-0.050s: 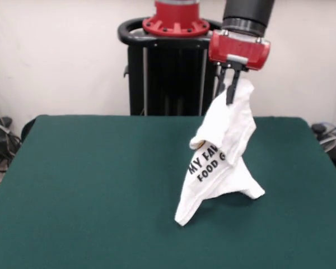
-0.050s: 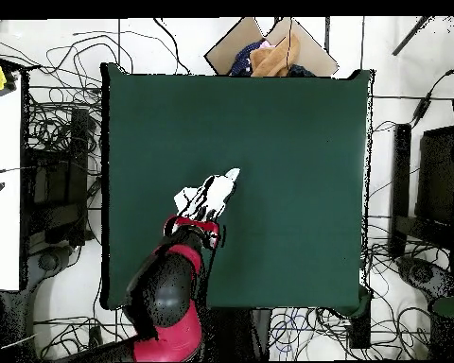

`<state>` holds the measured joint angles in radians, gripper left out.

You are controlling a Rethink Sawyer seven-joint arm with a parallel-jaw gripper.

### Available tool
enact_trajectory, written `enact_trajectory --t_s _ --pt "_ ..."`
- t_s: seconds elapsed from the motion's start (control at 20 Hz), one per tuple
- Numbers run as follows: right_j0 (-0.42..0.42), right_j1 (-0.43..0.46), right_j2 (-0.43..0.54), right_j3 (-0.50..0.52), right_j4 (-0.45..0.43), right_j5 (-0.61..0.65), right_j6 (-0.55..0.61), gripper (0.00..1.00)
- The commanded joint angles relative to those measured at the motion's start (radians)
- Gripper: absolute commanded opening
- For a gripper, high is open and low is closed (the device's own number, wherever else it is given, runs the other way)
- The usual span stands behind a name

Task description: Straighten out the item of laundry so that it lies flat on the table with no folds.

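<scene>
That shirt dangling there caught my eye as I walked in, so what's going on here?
The robot's gripper has its jaws shut on the top of a small white shirt and holds it up above the green table. The shirt hangs bunched and folded, with black lettering showing. Its lower corners touch the table. From overhead, it sits towards the robot's side of the table. It is not yet flat.

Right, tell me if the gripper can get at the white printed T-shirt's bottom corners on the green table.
Probably not now: the gripper is shut on the shirt's top, holding it up; the corners rest far below.
</scene>
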<state>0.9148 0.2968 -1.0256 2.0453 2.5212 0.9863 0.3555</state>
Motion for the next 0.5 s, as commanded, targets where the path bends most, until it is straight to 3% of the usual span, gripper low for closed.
enact_trajectory --t_s 0.05,0.2,0.5 --pt "-0.080 -0.191 0.093 -0.017 -0.323 0.087 0.030 0.00" --pt "-0.101 -0.249 0.096 -0.007 -0.386 0.061 0.023 0.00" --pt "-0.111 -0.284 0.173 0.013 -0.358 -0.008 -0.024 0.00"
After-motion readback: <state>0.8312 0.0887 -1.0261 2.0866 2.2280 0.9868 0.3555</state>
